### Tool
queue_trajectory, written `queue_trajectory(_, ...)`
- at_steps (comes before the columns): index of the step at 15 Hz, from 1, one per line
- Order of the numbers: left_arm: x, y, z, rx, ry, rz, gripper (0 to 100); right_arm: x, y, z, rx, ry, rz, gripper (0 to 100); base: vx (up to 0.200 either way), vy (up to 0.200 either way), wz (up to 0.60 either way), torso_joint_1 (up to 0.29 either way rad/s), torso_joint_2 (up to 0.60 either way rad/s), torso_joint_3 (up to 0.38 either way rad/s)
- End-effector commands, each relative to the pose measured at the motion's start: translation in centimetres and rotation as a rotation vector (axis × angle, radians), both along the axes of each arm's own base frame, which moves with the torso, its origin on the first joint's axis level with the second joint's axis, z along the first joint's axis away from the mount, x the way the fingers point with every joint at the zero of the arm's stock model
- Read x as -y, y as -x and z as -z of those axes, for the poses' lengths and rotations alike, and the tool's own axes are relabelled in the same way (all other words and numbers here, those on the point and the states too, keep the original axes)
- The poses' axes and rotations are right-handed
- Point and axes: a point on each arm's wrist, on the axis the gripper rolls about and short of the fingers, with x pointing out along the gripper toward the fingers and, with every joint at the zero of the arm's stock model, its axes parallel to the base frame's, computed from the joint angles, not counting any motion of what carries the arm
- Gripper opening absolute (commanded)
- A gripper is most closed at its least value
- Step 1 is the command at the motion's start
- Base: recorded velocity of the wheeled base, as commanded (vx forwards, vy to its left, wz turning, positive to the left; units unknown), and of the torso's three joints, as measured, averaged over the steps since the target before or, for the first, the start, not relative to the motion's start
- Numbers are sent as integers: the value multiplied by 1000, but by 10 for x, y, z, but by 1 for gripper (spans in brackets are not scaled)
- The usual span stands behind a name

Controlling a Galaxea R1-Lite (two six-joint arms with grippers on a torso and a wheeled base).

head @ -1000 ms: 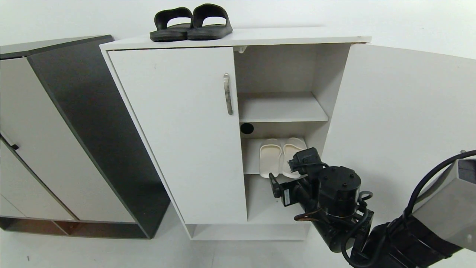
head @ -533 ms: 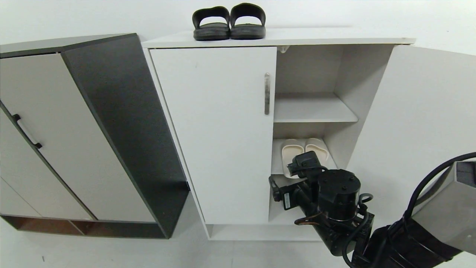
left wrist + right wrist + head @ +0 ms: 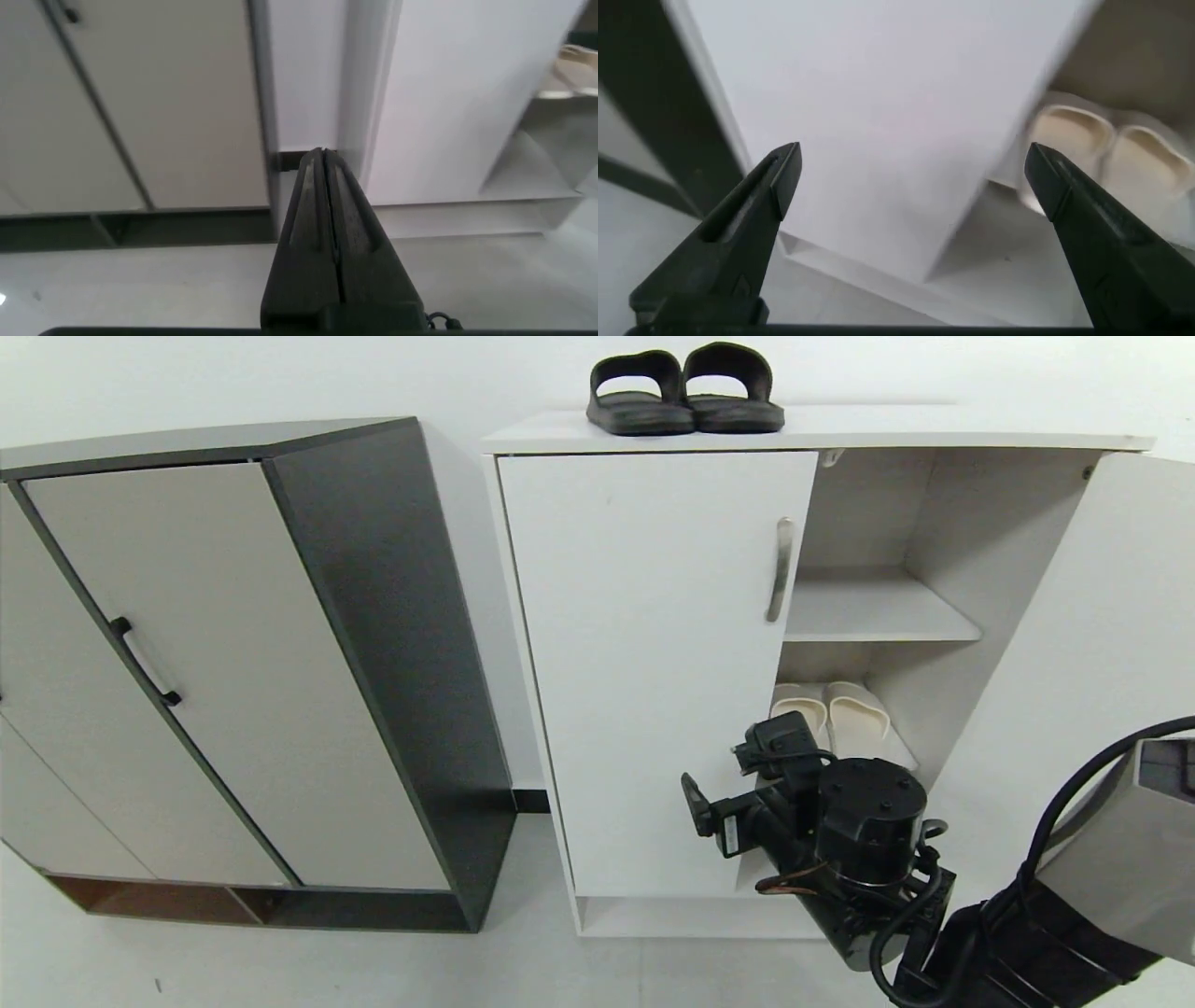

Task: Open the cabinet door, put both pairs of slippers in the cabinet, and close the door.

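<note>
**Desk:** Head view first. Where are the slippers?

**Me:** I see the black slippers (image 3: 686,392) side by side on top of the white cabinet (image 3: 934,425), touching each other. Their long axes run front to back. The straps arch at the wall end and the open heels face me. They are matte black with thick soles. The cream slippers (image 3: 845,709) lie in the middle compartment, under the upper shelf (image 3: 878,611). They are also side by side, with their long axes running into the cabinet. I cannot tell which end is the toe.

**Desk:** And the doors?

**Me:** The left door (image 3: 653,663) is shut, with its metal handle (image 3: 778,569) upright at its inner edge. The right door (image 3: 1102,644) is swung wide. My right arm (image 3: 868,821) sits low in front of the open side. A dark cabinet (image 3: 392,644) stands just beside the white one, on its left.

**Desk:** Left wrist view?

**Me:** My left claw (image 3: 322,163) has its fingers pressed flat together with nothing between them. It points at the gap between the two cabinets, above the floor (image 3: 187,280).

**Desk:** Right wrist view?

**Me:** My right claw (image 3: 912,159) is spread wide and holds nothing. It faces the shut door's edge. The cream pair shows past it on its shelf, apart from both fingers (image 3: 766,201).
</note>
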Motion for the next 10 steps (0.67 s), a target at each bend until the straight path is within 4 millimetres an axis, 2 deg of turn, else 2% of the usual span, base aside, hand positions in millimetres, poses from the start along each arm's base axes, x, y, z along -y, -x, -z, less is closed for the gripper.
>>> queue_trajectory(1, 0, 0, 0, -2, 0, 0, 0, 0, 0, 4, -6, 7, 0, 100, 0, 0, 0, 0, 0, 0)
queue_trajectory(10, 0, 0, 0, -2, 2, 0, 0, -1, -1, 10, 6, 23, -13, 100, 0, 0, 0, 0, 0, 0)
